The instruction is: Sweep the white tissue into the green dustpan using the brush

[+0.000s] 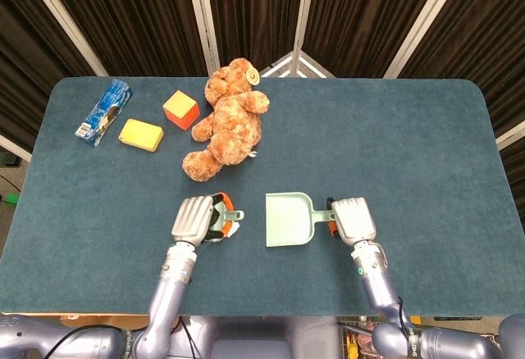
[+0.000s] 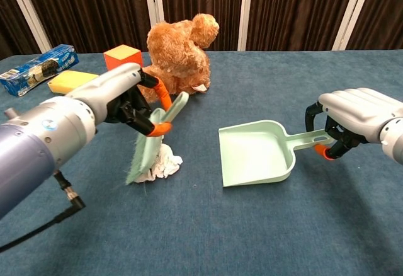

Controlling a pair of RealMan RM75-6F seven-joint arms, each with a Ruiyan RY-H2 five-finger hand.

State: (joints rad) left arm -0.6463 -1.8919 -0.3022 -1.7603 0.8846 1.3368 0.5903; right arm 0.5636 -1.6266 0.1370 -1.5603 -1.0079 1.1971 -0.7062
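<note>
A brown teddy bear (image 1: 226,120) is lying on the teal table (image 1: 394,138), toward the far edge and left of centre. An orange cube (image 1: 180,109) is sitting just beside the bear on its left, apart from it. A yellow rectangular block (image 1: 140,134) is lying flat near the cube, further left. A blue printed packet (image 1: 103,111) is lying at the far left corner. Dark curtains (image 1: 148,15) with pale upright posts are hanging behind the table.

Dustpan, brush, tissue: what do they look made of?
Dustpan: likely molded plastic, pale green, smooth with a slight sheen. Brush: matching green body, apparently plastic, with fine bristles. Tissue: thin white paper, crumpled into soft folds.
</note>
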